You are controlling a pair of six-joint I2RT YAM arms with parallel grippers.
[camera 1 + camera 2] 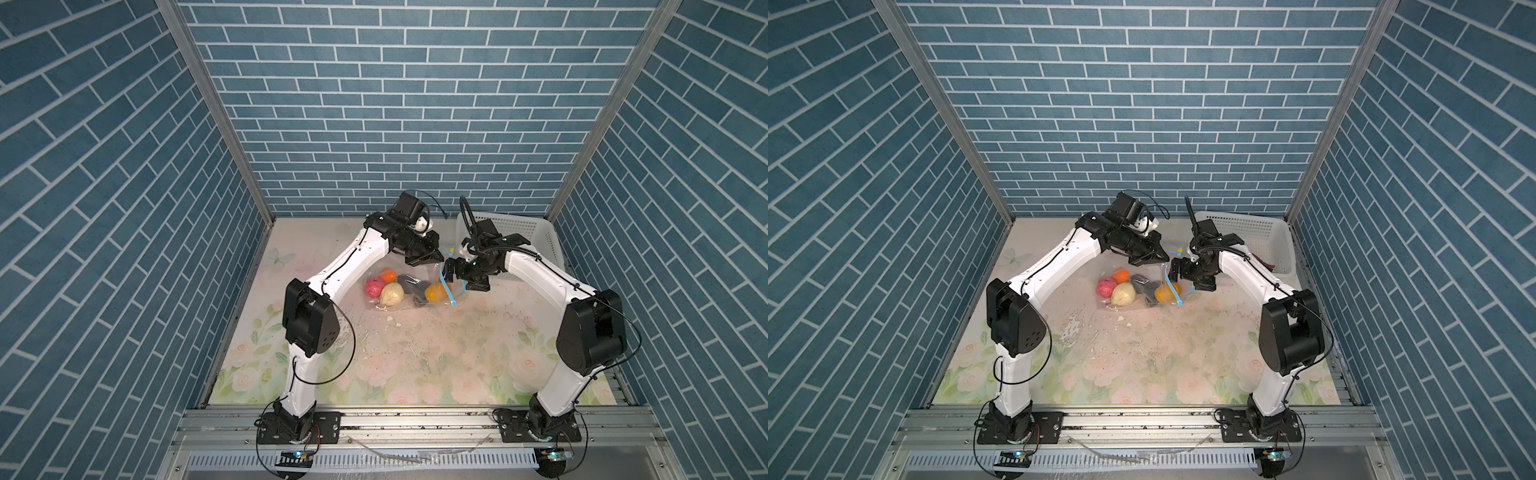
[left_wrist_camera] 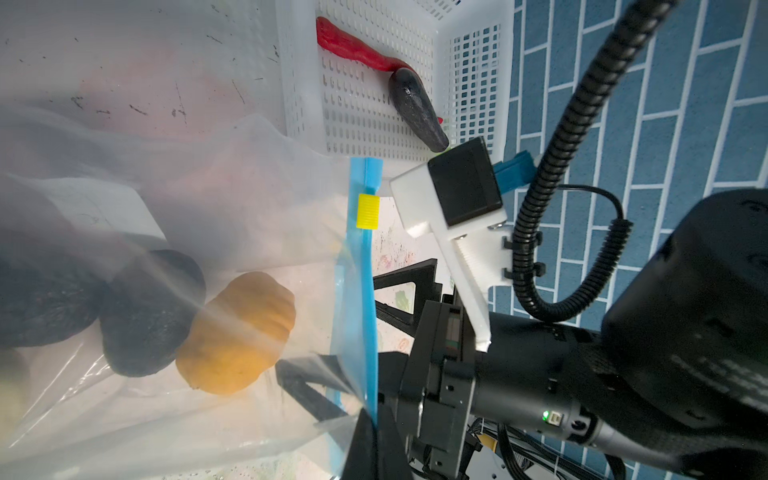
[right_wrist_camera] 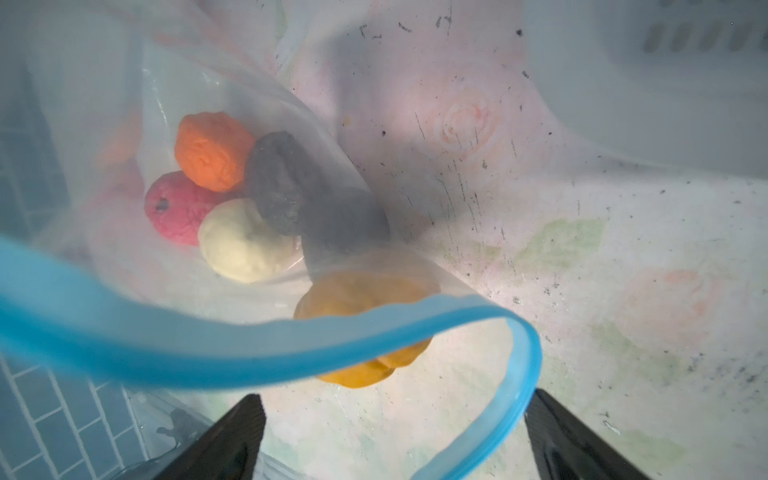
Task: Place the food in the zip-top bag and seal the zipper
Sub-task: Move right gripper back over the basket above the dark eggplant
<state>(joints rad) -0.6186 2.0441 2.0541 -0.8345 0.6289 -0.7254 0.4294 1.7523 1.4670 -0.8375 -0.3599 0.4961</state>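
The clear zip-top bag (image 1: 409,297) lies mid-table with its mouth lifted toward the basket. Inside it sit pink (image 1: 374,286), cream (image 3: 245,241), orange (image 3: 210,151), yellow-orange (image 2: 239,332) and black (image 3: 282,183) food pieces. My left gripper (image 2: 376,428) is shut on the blue zipper (image 2: 365,291), well along the strip from its yellow slider (image 2: 368,212). My right gripper (image 3: 395,440) stands open at the bag's mouth, and the zipper (image 3: 208,353) loops between its fingers (image 3: 573,440) without being pinched. A long red strip (image 2: 353,45) and a black lump (image 2: 417,112) lie in the basket.
The white perforated basket (image 1: 519,232) stands at the back right, close behind my right wrist. Blue brick walls close the back and both sides. The floral mat (image 1: 415,365) stretches to the front rail, with small white crumbs (image 1: 390,319) near the bag.
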